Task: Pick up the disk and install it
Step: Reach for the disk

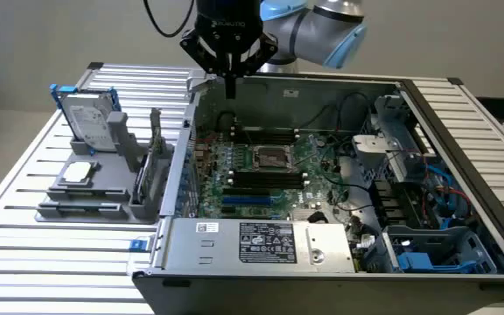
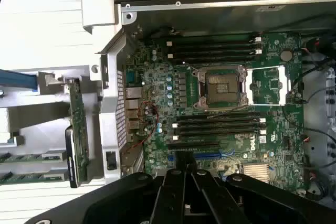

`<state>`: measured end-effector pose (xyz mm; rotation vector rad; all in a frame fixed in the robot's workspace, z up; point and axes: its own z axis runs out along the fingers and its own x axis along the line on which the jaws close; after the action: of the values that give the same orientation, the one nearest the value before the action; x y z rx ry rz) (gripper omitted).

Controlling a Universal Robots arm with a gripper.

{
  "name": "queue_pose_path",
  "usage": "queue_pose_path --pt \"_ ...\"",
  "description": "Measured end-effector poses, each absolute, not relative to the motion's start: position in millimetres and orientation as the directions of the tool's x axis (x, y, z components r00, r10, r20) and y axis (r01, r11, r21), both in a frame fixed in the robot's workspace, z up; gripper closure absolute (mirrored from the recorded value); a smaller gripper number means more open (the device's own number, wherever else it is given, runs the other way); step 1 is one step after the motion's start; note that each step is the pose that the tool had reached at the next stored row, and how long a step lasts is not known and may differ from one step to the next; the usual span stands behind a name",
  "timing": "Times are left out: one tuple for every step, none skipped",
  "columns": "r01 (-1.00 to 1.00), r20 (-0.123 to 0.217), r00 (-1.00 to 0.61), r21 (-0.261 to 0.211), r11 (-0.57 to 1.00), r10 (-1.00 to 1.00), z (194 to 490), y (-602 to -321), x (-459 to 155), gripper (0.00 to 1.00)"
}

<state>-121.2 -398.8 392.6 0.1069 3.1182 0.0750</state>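
Observation:
The disk [image 1: 90, 123], a silver-grey drive with a white label in a thin blue carrier, stands upright in a grey holder [image 1: 94, 190] at the exterior view's left, outside the computer case. My gripper [image 1: 231, 92] hangs above the case's back left corner, to the right of the disk and well apart from it, shut with nothing between its fingers. In the wrist view the gripper [image 2: 185, 165] points down over the green motherboard [image 2: 220, 103], its black fingers [image 2: 173, 192] pressed together. A blue strip [image 2: 18, 80], seemingly the carrier's edge, shows beside the holder.
The open computer case [image 1: 462, 151] lies on a slatted metal table [image 1: 24, 262]. Inside are a CPU socket [image 1: 274, 157], cables, a long grey box with stickers [image 1: 261, 243] and blue-trimmed bays [image 1: 427, 259]. The holder also carries a small square chip [image 1: 77, 172] and upright cards [image 1: 155, 154].

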Motion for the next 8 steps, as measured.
queue_pose_path --pt "0.068 -0.019 -0.997 0.049 0.997 0.069 392.6 -398.8 -121.2 0.89" --pt "0.068 -0.019 -0.997 0.049 0.996 0.069 392.6 -398.8 -121.2 0.89" --pt "0.068 -0.019 -0.997 0.049 0.997 0.069 392.6 -398.8 -121.2 0.89" --pt "0.068 -0.019 -0.997 0.049 0.997 0.069 392.6 -398.8 -121.2 0.89" --pt "0.068 -0.019 -0.997 0.049 0.997 0.069 392.6 -398.8 -121.2 0.89" --pt "0.068 -0.019 -0.997 0.049 0.997 0.069 392.6 -398.8 -121.2 0.89" --pt "0.068 -0.019 -0.997 0.049 0.996 0.069 392.7 -398.9 -124.3 0.89" --pt "0.068 -0.019 -0.997 0.049 0.996 0.069 392.6 -398.9 -128.7 0.89"
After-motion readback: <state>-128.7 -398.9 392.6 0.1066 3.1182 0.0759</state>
